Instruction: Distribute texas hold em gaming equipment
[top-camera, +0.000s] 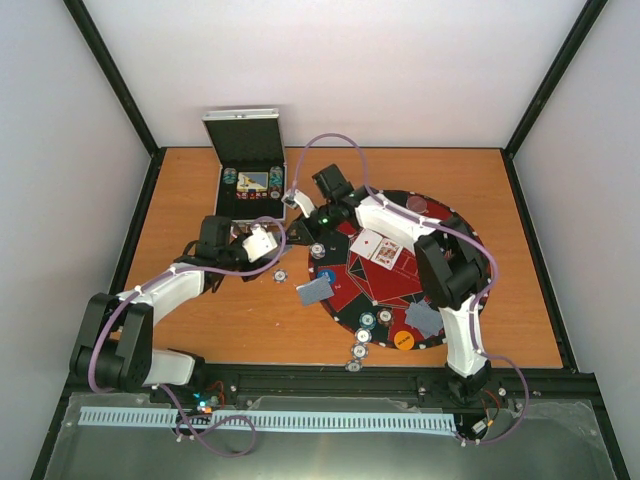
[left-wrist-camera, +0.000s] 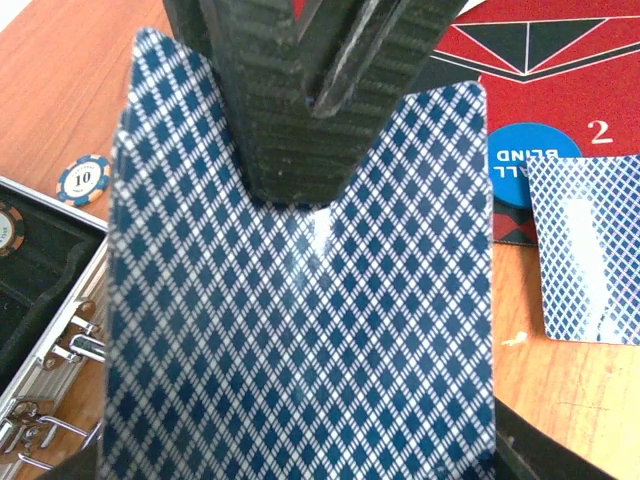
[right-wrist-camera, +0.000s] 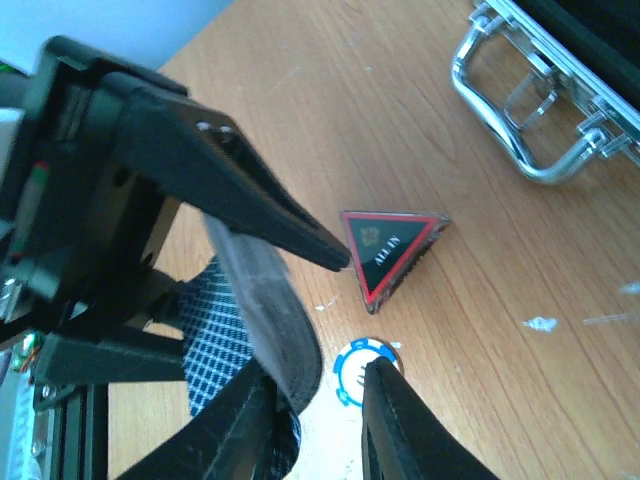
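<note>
**Two Grippers Meet at the Cards**

The left gripper (top-camera: 252, 246) is pinching a stack of cards (left-wrist-camera: 300, 330). In the left wrist view, one dark finger (left-wrist-camera: 290, 110) presses down on the blue diamond backs. The long side of the stack runs the same way as the finger. The stack's far end sticks out well past the fingertip.

On one side of that finger sit a chip marked 10 (left-wrist-camera: 83, 180) and the open case (left-wrist-camera: 40, 300). On the other side a blue disc (left-wrist-camera: 522, 165) and a loose card (left-wrist-camera: 585, 250) lie by the red mat (left-wrist-camera: 560, 50).

Only the right wrist view shows a bent card (right-wrist-camera: 265, 300). It curves from the stack down into the right gripper (right-wrist-camera: 325, 385). Those fingers have a gap between them. The card's end lies against one finger, and the other finger is apart from it. I cannot tell if the card is pinched.

Just past the fingertips a blue chip (right-wrist-camera: 360, 368) lies flat on the table (right-wrist-camera: 300, 90). Beyond it is an ALL IN triangle (right-wrist-camera: 392, 250), with one corner pointing back at the fingers. Farther off is the case's handle (right-wrist-camera: 525, 120).

The top view shows both grippers close together beside the case.
</note>
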